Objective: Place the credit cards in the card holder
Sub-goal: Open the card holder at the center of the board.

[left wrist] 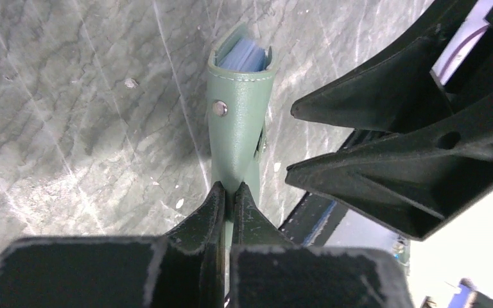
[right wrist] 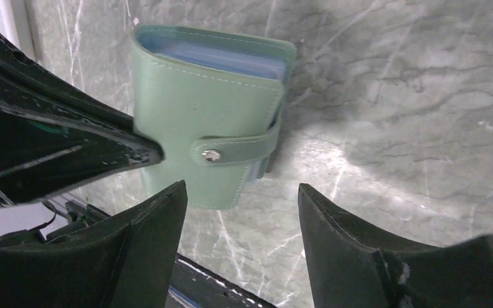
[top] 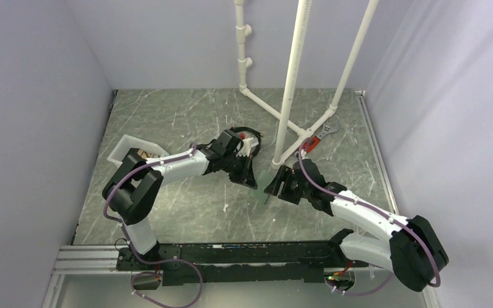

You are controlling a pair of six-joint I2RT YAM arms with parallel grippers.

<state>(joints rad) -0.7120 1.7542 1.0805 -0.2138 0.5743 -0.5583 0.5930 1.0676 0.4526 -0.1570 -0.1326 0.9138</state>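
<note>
Overhead view; 2 close wrist views share wallet (left wrist: 241, 122).

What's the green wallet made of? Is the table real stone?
The card holder looks like leather or fake leather: matte green, stitched edges, with a shiny metal-looking snap. Its bluish inner sleeves look like plastic. The table looks like grey marble with pale veins, though it may only be a printed sheet.

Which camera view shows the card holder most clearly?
The right wrist view: the card holder shows its broad front, with the snap strap closed. The left wrist view shows it edge-on, pinched in the left hand. The top view shows only a small green patch.
</note>
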